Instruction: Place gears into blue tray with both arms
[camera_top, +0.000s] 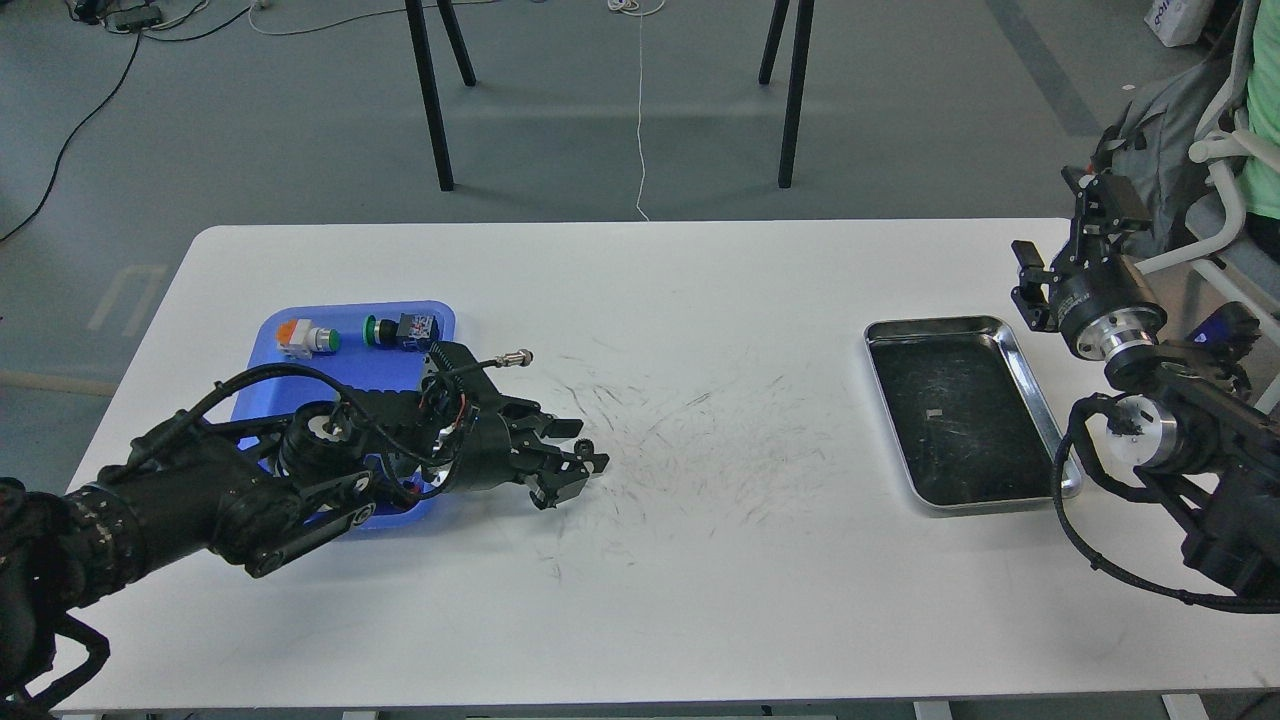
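Gear (582, 446) between left gripper (572, 458) fingertips, unclear if pinched; tray (262, 350) lies behind it, leftward, under the arm. Right gripper (1060, 250) far off; spread wide.

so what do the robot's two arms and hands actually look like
Both arms are black and jointed, with loose black cables looping alongside. The right arm shows shiny silver joint rings. The left arm has red wiring near the wrist. Each ends in a black two-finger hand: left hand, right hand.

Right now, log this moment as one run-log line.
left gripper: closing on gear, over table beside blue tray | right gripper: raised, wide open | steel tray: no gear visible
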